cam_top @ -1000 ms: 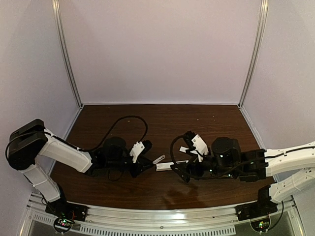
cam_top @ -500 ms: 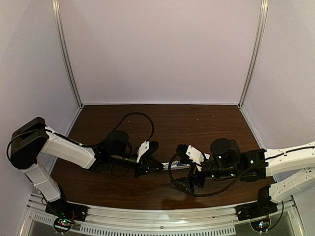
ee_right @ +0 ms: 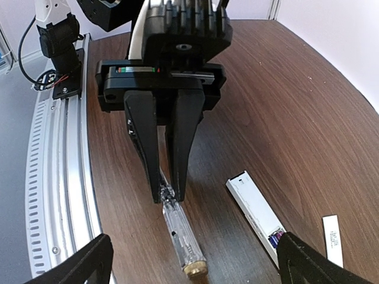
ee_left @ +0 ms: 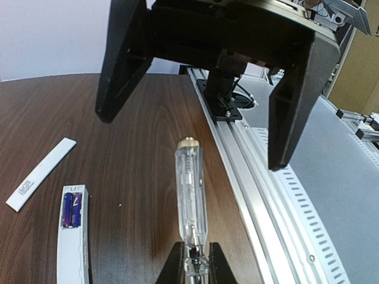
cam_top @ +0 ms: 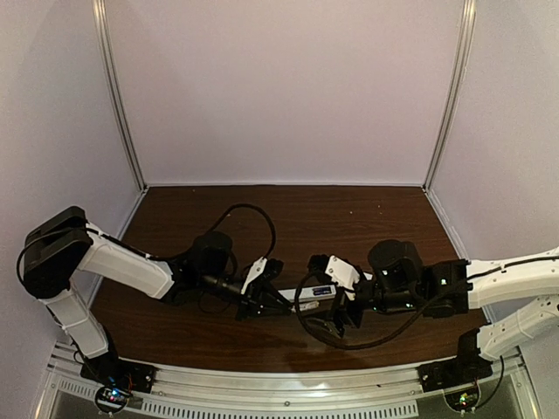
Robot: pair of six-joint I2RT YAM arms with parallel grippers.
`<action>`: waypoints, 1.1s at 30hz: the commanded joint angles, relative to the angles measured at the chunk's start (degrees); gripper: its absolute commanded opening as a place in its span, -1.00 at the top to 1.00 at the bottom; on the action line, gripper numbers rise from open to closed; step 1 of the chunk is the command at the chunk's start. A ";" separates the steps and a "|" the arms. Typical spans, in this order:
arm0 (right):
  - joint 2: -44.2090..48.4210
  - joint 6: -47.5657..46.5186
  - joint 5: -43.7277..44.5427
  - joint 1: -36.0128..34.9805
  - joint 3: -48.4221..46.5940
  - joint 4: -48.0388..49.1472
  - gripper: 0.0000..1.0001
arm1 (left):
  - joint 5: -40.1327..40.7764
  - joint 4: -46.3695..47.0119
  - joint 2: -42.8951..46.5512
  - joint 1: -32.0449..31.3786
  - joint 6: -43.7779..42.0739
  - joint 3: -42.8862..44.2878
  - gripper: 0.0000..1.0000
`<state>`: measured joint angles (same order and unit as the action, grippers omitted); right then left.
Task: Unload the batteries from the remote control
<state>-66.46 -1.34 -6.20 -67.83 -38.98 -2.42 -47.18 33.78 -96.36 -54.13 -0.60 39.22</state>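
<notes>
The left gripper (ee_right: 169, 195) is pinched on the metal shaft end of a thin screwdriver with a clear plastic handle (ee_left: 189, 195). It holds the tool low over the dark brown wooden table (ee_right: 266, 106), brass-capped handle pointing outward. The right gripper (ee_right: 195, 236) faces that handle with its fingers spread wide and nothing between them. This looks like a handover about to be made.

The slim white plastic remote control (ee_left: 72, 248) lies flat just beside the screwdriver, held by neither arm. Its compartment is uncovered, and the small purple-blue cylindrical batteries (ee_left: 71, 208) sit inside. The flat white back cover (ee_left: 40, 174) lies apart on the wood.

The handle is smooth and round. A close that lands off-centre could let it twist or slip, and a release made too soon would drop it toward the metal rail at the table edge. Later, prying against an unheld remote may simply push it along — or flick a battery out to roll away.
</notes>
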 commanded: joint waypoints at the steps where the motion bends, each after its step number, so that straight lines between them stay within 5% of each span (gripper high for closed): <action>1: -3.19 -2.11 -2.10 0.51 -3.05 -1.56 -0.89 | -4.74 1.14 -1.01 -0.19 -1.98 2.24 1.00; 7: -7.34 -3.45 -5.50 0.90 -5.12 -1.94 -0.58 | -6.37 1.22 -2.15 -0.19 -1.81 3.27 1.00; 16: -8.60 -4.28 -7.35 1.48 -5.76 -2.31 0.18 | -7.37 0.41 -3.40 -0.10 -2.64 4.66 1.00; 20: -8.39 -4.19 -7.43 1.63 -5.35 -2.62 0.34 | -7.60 0.15 -3.65 -0.10 -2.98 4.95 1.00; 33: -8.88 -3.69 -8.23 1.79 -5.14 -2.57 0.20 | -9.43 0.61 -3.93 -0.09 -2.66 5.20 1.00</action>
<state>-75.05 -5.58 -13.52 -66.37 -43.62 -4.34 -54.52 32.88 -99.48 -54.13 -2.57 43.03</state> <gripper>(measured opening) 0.379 0.101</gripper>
